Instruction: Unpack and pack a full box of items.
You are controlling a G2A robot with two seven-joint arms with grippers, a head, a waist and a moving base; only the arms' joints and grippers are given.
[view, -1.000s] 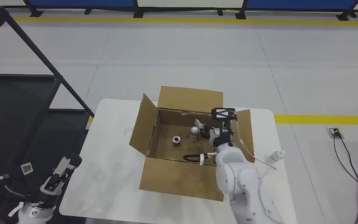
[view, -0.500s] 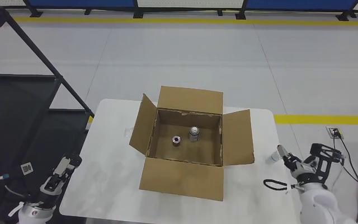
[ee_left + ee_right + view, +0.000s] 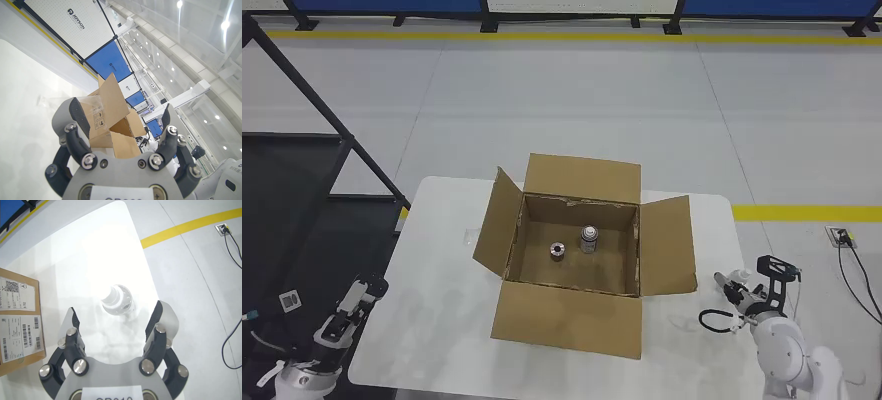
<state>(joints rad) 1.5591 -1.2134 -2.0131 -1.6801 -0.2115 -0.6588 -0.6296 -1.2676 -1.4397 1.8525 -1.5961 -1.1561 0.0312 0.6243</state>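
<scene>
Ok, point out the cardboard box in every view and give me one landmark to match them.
Top view: cardboard box mid-table, flaps open.
Left wrist view: cardboard box beyond the left gripper, flaps raised.
Right wrist view: its labelled flap, apart from the white bottle.
Shared landmark: the white table under it.

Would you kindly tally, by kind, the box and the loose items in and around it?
Cardboard box: 1
White bottle, standing outside the box: 1
Capped container, inside the box: 1
Small round item, inside the box: 1
Total: 4
</scene>
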